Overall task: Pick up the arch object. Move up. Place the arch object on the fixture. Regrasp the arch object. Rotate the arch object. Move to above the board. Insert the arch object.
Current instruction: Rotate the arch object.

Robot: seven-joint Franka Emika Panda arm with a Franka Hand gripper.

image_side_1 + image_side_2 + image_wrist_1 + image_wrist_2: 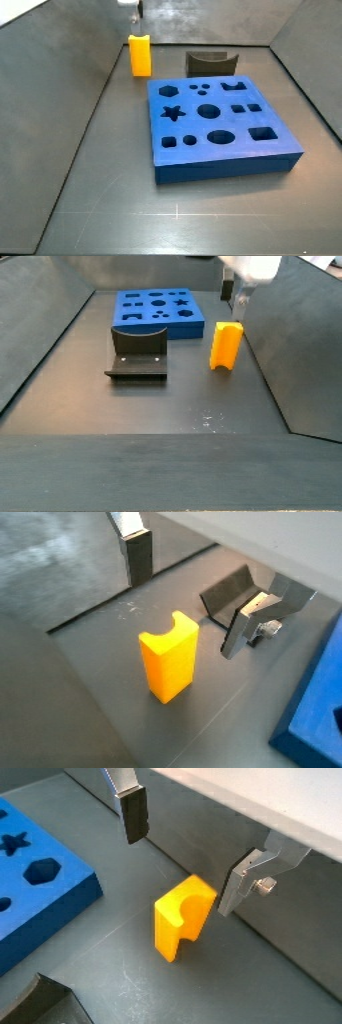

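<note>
No text, label, brand, number or sign can be read in any of the pictures. The arch object (140, 55), the board (221, 135), the fixture (135, 354) and the tool (195, 842), which hangs above the arch object with its fingers spread apart, all have plain, unmarked surfaces. The board's top carries only cut-out shapes, no characters.

Orange-yellow arch object (140, 55), blue board (221, 125) with dark cut-outs, dark fixture (136, 351), silver fingers (130, 806).
</note>
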